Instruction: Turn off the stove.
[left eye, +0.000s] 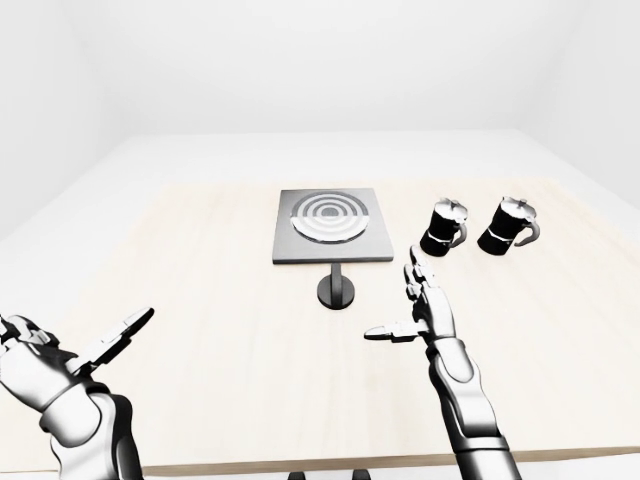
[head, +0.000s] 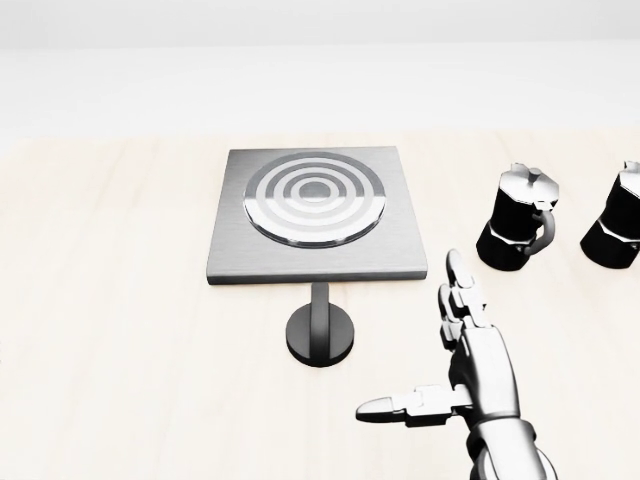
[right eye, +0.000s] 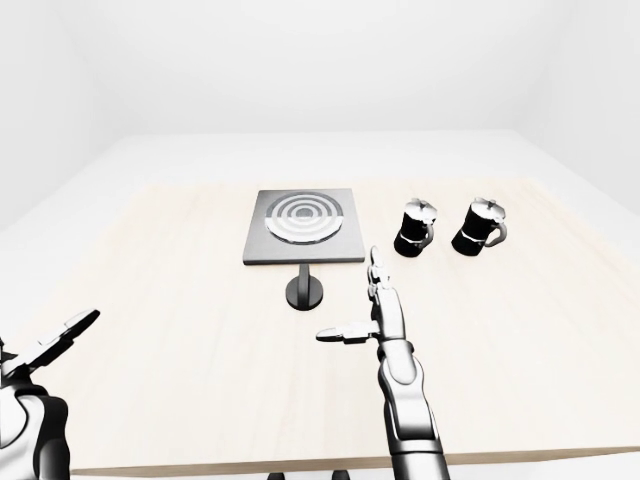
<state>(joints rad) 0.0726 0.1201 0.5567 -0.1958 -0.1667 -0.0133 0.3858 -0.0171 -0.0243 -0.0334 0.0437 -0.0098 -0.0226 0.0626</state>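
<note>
Left hand (left eye: 60, 352), chrome-and-black, multi-fingered, low at the left edge of the left-eye view over the pale wooden tabletop (left eye: 200, 300); fingers spread, holding nothing, wide bare wood between it and everything else. Square brushed-steel stove plate with concentric ring burner (head: 316, 212) lies flat at the table's middle, clear of all table edges; its round black knob on a short stem (head: 320, 332) touches the plate's lower edge in the head view. Right hand (head: 455, 360) hovers just right of and below the knob, apart from it, fingers splayed, thumb pointing left, gripping nothing. Two black-and-silver moka pots (head: 518, 232) (head: 615, 228) stand upright right of the plate, near each other, well apart from the hand. Plain white walls and floor (left eye: 320, 90) surround the table
</note>
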